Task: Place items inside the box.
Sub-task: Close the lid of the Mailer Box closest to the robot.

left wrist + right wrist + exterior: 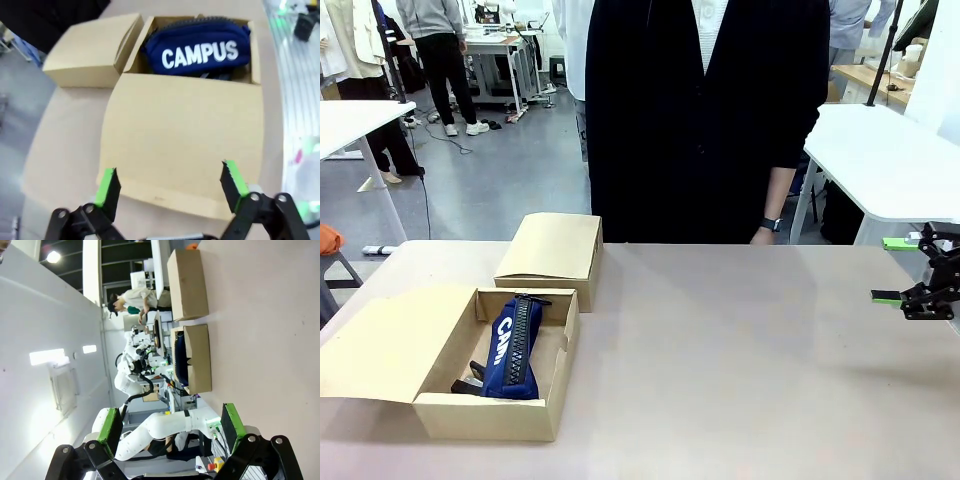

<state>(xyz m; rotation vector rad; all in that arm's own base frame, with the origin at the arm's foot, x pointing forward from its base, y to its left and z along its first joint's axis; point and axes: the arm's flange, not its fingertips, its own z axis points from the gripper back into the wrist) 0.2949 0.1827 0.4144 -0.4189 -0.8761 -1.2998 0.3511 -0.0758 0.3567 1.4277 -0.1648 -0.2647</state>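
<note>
Navy CAMPUS case (514,345) already in the open box (490,415) w/ lid flap out; it's soft, light, so I'd pinch mid-body; both tools, left (170,186) & right (900,270), apart, empty.

A navy pencil case (514,350) lettered in white is seen in a tan cardboard box (548,405) on a pinkish-beige bench (740,360).

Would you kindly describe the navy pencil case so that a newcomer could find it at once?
Look to the robot's left side of the table, where an open cardboard box sits in front of a closed one. Inside the open box lies the navy pencil case, the only blue thing there, lettered "CAMPUS" in white.
</note>
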